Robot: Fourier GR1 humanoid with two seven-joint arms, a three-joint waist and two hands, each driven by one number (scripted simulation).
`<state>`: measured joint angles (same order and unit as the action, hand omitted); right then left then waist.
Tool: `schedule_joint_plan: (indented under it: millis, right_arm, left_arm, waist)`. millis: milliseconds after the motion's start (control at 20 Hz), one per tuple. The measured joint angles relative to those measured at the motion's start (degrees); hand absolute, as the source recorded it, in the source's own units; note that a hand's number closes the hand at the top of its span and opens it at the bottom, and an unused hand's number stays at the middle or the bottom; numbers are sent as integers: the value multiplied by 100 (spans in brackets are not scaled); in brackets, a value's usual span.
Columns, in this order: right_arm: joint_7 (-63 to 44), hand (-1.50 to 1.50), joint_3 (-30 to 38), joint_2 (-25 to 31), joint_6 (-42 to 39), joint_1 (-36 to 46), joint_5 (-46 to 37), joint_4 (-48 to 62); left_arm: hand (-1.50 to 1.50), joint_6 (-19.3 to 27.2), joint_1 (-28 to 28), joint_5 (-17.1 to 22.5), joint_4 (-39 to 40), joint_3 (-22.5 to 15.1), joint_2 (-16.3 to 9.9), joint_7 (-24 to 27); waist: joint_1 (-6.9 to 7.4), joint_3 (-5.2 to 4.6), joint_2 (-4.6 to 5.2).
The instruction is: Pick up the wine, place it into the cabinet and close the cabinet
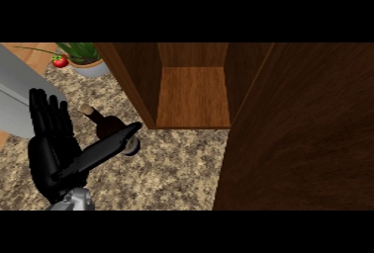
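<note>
Nearest my view is the grey wrist (pixel 73 199) coming up from the lower left edge, and on it sits the left hand (pixel 53 148). I start at its fingers (pixel 45 111): they stand straight and close together, pointing up the frame, holding nothing. The thumb (pixel 110 143) stretches out straight to the right, and its tip lies against or just over the wine bottle (pixel 110 126); I cannot tell whether there is contact. I record the hand as open, with nothing curled round the bottle. The wine bottle stands on the speckled counter (pixel 175 168), dark in body with a pale stopper at its neck toward the upper left, its lower part partly hidden by the thumb. It is just outside the cabinet (pixel 194 96), near the front left corner, not inside it. The cabinet is open: I see its wooden floor and side walls, and no object on that floor. The cabinet door (pixel 300 133) is a large dark wooden panel filling the right side of the view, swung out toward me. At the far left is a grey surface (pixel 18 94) behind the fingers. In the upper left corner stands a potted plant (pixel 86 58) with a small red fruit (pixel 60 61) beside it. The right hand does not show in this view.
</note>
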<state>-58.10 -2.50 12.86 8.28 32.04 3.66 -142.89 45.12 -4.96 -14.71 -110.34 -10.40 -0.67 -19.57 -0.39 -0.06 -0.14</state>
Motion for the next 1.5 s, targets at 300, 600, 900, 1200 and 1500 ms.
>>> schedule_joint_plan:
  millis: [300, 600, 900, 1200, 1500]
  right_arm:
    - [-77, -150, 41, 63, 65, 254, -3, 10]
    - [-73, -150, -55, 37, 108, 238, -19, 15]
    - [-59, -150, -157, 4, 178, 230, -57, 22]
    - [-94, -150, -38, 109, 173, 410, -47, 54]
    - [-120, -150, 12, 146, 200, 453, -36, 26]
  left_arm:
    - [-150, 88, 414, 604, 401, -22, 42, 876]
    - [-150, -99, 757, 1382, 883, 59, 60, 1895]
    - [-150, -215, 877, 2199, 1635, 65, 65, 2895]
    - [-150, -575, 842, 2903, 2352, 328, 56, 3635]
    - [-150, -961, 754, 3401, 3074, 587, 53, 4267]
  waist:
    - [2, -2, -4]
    - [10, -1, -3]
    - [8, -1, 0]
    - [10, 0, 0]
    - [3, 0, -1]
